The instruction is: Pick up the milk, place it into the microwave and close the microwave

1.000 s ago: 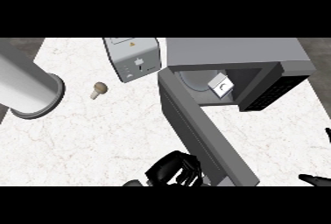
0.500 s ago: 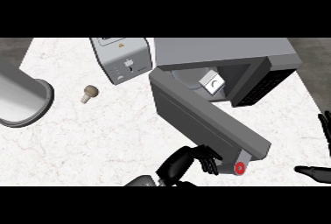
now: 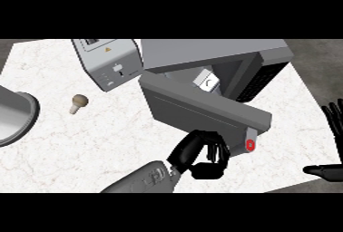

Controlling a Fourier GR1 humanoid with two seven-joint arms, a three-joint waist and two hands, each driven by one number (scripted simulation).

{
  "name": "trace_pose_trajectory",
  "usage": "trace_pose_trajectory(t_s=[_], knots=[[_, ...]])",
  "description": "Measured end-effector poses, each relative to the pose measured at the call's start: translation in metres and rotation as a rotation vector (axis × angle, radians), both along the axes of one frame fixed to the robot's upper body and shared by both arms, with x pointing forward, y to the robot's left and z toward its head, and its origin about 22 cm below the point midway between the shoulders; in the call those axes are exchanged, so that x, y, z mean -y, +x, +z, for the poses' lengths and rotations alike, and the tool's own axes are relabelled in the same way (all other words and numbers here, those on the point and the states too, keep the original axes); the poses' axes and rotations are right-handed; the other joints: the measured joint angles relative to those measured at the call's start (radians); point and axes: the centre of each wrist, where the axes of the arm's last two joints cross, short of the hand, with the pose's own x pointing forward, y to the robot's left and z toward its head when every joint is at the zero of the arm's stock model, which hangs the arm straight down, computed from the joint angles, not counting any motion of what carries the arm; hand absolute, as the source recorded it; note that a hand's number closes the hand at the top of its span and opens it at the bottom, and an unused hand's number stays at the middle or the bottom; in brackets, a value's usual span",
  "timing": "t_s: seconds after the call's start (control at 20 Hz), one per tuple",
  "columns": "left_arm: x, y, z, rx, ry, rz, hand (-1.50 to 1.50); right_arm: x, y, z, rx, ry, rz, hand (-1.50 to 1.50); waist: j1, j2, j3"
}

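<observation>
My left hand (image 3: 201, 156) is nearest to me, low in the head view, with its fingers curled and holding nothing; the knuckles lie against the outer face of the microwave door (image 3: 201, 111), close to the free end with the red mark (image 3: 250, 145). My right hand (image 3: 333, 136) rests at the right edge of the view, open, fingers up, well apart from the door.

The step in hand, as I judge it, is closing the door. To do it well I should keep my push near the free end, far from the hinge, and follow the arc of the door toward the microwave (image 3: 221, 56) and not straight forward, so that my hand does not slide off the edge.

Farther back, the milk (image 3: 208, 81) stands already inside the microwave's opening, behind the upper edge of the door. It looks set well inside, so I think the door can pass it without touching.

On the counter (image 3: 100, 136), far to the left, are a small mushroom (image 3: 78, 102) and the round base of a white cylinder, and behind them a toaster (image 3: 110, 61).

Compared with half a second ago, the door has swung more toward the opening and my left hand has followed it forward. My right hand shows at nearly the same place.
</observation>
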Motion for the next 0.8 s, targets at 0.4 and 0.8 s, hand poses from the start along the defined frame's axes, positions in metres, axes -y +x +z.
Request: trace_pose_trajectory(t_s=[0.4,0.8], knots=[[0.016,0.035,0.039,0.114,-0.061,0.061,1.5,-0.009,0.022,0.027,0.036,-0.016,0.085,-1.5,-0.062,0.018,0.001],[0.019,0.067,0.067,0.154,-0.062,0.143,1.5,-0.015,0.042,0.054,0.092,-0.005,0.148,-1.5,-0.118,0.04,0.005]])
